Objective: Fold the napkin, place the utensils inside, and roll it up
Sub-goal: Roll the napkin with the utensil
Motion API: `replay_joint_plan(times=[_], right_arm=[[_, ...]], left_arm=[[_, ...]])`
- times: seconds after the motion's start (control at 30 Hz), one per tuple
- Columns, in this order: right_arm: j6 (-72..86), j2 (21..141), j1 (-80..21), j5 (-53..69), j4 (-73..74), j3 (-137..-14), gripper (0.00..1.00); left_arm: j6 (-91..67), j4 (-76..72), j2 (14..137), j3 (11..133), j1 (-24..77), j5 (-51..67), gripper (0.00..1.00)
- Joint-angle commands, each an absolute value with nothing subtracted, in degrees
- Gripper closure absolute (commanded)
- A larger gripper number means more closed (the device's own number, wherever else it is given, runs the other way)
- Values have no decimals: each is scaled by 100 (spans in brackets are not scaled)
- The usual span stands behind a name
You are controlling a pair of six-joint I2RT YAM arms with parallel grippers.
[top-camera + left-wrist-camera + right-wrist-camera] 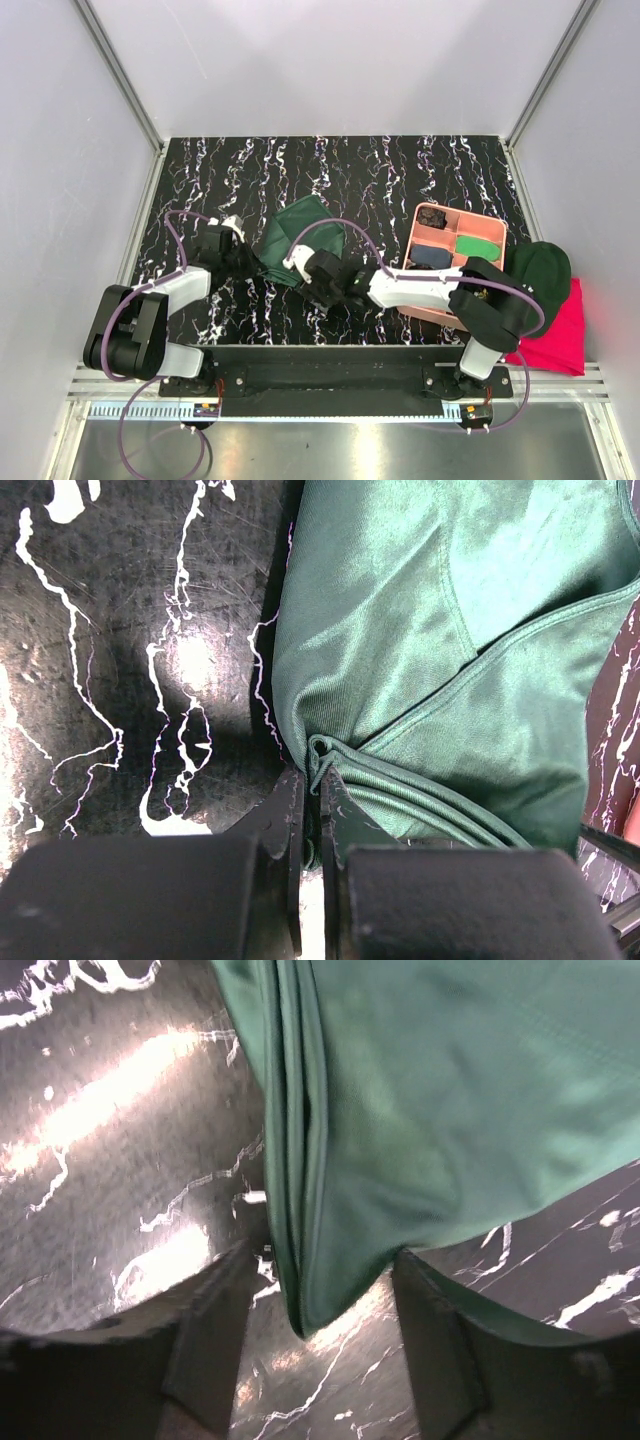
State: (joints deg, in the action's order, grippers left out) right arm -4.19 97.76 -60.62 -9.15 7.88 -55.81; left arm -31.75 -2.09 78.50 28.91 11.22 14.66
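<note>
Left fingers (284,820): pressed almost together, pinching a bunched hem corner of the napkin (420,650). In the left wrist view the cloth spread away from them toward 12 and 1 o'clock.
Right fingers (214,1325): spread wide, with the napkin's folded corner coming down between them from 12 o'clock. Whether it touched either one could not be told.
Nearer arm: both were at the cloth, the left at its 8 o'clock edge and the right at its 5 o'clock corner.
Napkin: lay folded in layers on the black marbled surface (400,170), just beyond both wrists. Its long axis ran roughly 7 to 1 o'clock in the top view.
Utensils: could not be made out in any view.
Pink tray (490,228): sat at 3 o'clock from the napkin, on the right arm's side.
Writing: none readable.
</note>
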Motion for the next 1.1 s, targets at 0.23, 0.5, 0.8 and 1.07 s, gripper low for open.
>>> replay_joint_plan(times=[0.23, 0.5, 0.8, 1.07], right_arm=[[-1248, 9958, -6469, -1890, 132, -5739, 48], [-1020, 10020, -6460, -1512, 492, -5810, 57], [-932, 10071, -6460, -1731, 668, -5836, 47], [-852, 10292, -6127, -1374, 1045, -6038, 57]], left_arm=[[-3085, 132, 7805, 3103, 1090, 1266, 100], [-3085, 193, 7796, 3129, 1090, 1230, 100], [-3085, 167, 7796, 3111, 1090, 1257, 100], [-3076, 158, 7770, 3103, 1090, 1274, 100]])
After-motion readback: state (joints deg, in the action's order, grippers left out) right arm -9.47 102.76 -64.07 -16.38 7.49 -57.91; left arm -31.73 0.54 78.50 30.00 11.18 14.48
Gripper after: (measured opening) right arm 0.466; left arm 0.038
